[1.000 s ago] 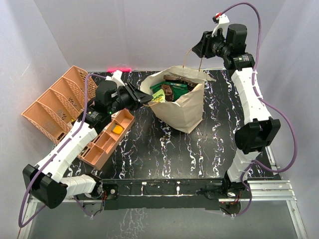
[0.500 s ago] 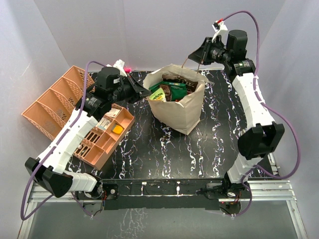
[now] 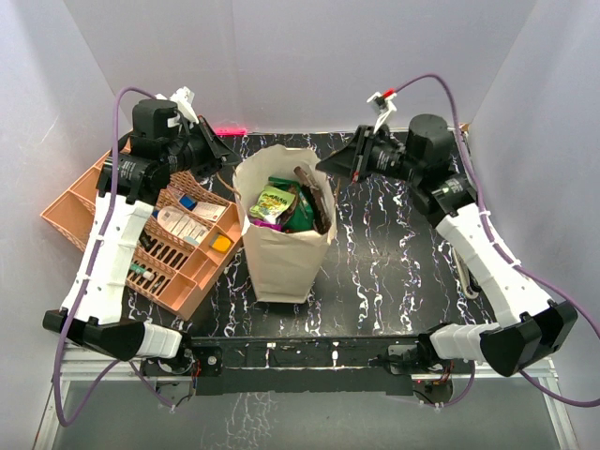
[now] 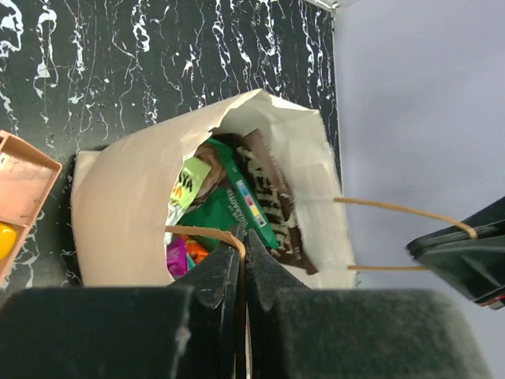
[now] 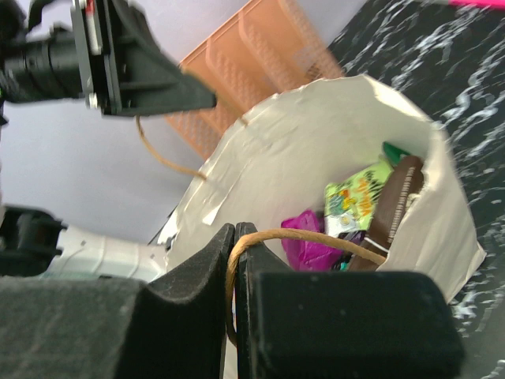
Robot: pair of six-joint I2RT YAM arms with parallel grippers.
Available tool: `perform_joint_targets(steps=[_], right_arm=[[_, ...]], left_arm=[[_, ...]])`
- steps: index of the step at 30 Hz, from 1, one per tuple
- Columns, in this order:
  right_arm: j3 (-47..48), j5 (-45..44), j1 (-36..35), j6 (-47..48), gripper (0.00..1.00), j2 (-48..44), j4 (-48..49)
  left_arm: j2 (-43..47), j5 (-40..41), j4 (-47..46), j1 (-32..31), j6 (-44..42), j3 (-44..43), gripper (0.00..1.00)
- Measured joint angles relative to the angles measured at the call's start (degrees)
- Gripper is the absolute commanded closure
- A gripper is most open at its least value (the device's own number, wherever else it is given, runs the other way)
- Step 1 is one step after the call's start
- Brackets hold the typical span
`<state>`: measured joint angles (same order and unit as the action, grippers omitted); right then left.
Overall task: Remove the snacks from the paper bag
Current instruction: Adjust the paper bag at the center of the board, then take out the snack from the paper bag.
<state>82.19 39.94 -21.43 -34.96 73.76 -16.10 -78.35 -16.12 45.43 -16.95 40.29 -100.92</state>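
Note:
The cream paper bag (image 3: 281, 258) stands upright at the table's middle, mouth open. Inside lie the snacks (image 3: 286, 202): green, purple and orange packets and a dark-brown pouch (image 4: 268, 201). My left gripper (image 3: 228, 152) is shut on the bag's left tan loop handle (image 4: 201, 232), up and left of the bag. My right gripper (image 3: 323, 165) is shut on the right loop handle (image 5: 316, 237), up and right of the bag. The two handles are pulled apart. The right wrist view shows the purple packet (image 5: 309, 241) and green packet (image 5: 359, 197) inside.
An orange compartment tray (image 3: 178, 281) with small boxes and bottles lies left of the bag. An orange slotted rack (image 3: 70, 211) stands behind it at the far left. Grey walls close the back and sides.
The bag has moved left and toward the near edge and now stands upright. Both grippers swung left with its handles; the left arm rose off the tray.

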Motion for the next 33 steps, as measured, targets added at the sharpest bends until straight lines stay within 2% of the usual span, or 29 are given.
perform_joint_targets(steps=[4,9,11,15,19,22,27,33], right_arm=[[-5.0,1.7,-3.6,-1.8,0.91,-1.5,3.3],[-10.1,1.3,-4.0,-2.3,0.82,-4.7,3.3],[-10.4,-0.2,-4.0,-1.2,0.75,-6.0,1.6],[-10.3,-3.2,-4.0,2.6,0.53,-7.7,-4.0],[-7.6,-9.7,-3.9,8.5,0.28,-7.0,-14.7],[-4.0,-16.0,-3.9,12.6,0.17,-6.0,-22.1],[5.2,-27.7,-3.9,17.7,0.13,-4.9,-30.9],[18.1,-31.2,-3.9,20.5,0.24,-1.3,-35.2]], left_arm=[[-0.9,-0.1,2.8,0.0,-3.4,-3.9,1.00],[-0.8,-4.3,0.8,0.2,-5.8,-2.4,1.00],[-0.3,-6.8,-2.5,0.3,-6.5,0.3,1.00],[1.8,-10.4,-7.0,0.3,-7.9,5.3,1.00],[4.7,-13.5,-9.8,0.3,-8.3,8.5,1.00],[6.4,-15.5,-11.8,0.3,-8.1,10.1,1.00],[6.6,-16.8,-13.3,0.3,-7.5,10.1,1.00],[6.6,-17.4,-13.5,0.3,-6.7,10.1,1.00]])
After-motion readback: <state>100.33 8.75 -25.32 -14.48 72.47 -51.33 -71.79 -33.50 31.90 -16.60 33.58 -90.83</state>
